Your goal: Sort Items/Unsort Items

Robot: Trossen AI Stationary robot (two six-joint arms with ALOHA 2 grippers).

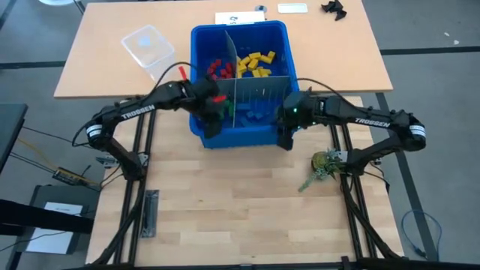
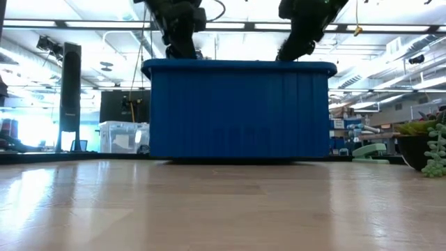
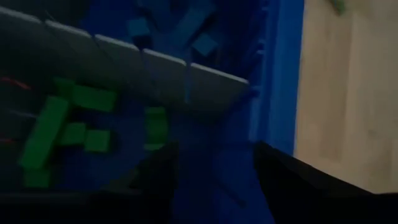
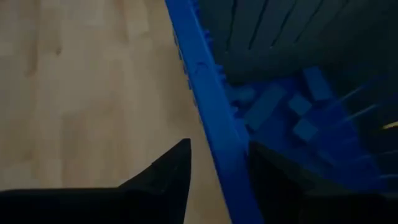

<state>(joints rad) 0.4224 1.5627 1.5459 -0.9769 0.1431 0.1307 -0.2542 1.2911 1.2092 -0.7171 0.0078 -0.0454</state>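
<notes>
High view shows the large blue plastic bin (image 1: 279, 34) on the wooden surface (image 1: 225, 195), split by grey slotted divider sheets (image 1: 259, 88) into four compartments. Small red toy blocks (image 1: 219, 70) and small yellow toy blocks (image 1: 256, 63) lie in the two far compartments, beyond both arms. The small green toy blocks (image 3: 68, 127) lie in the near compartment directly below the left end effector (image 3: 211, 180); its two dark fingers stand apart with nothing between them, over the bin floor just beside the green pile. The small blue toy blocks (image 4: 292, 106) lie in the other near compartment.

The right end effector (image 4: 217, 171) hangs over the near corner of the bin, and its fingers are closed on the blue bin wall, with the blue blocks just inside the wall from it. It holds no block, as far as the pictures show.

The step in hand seems to be moving the bin itself, with the right gripper closed on its wall. To do it well, the right arm should, I think, keep its hold on the wall until the bin stands still. Then it should open its fingers and draw clear of the wall. The left arm should move along with the bin, keeping away from the divider sheet nearby, so the sheet is not pushed out of its slot
</notes>
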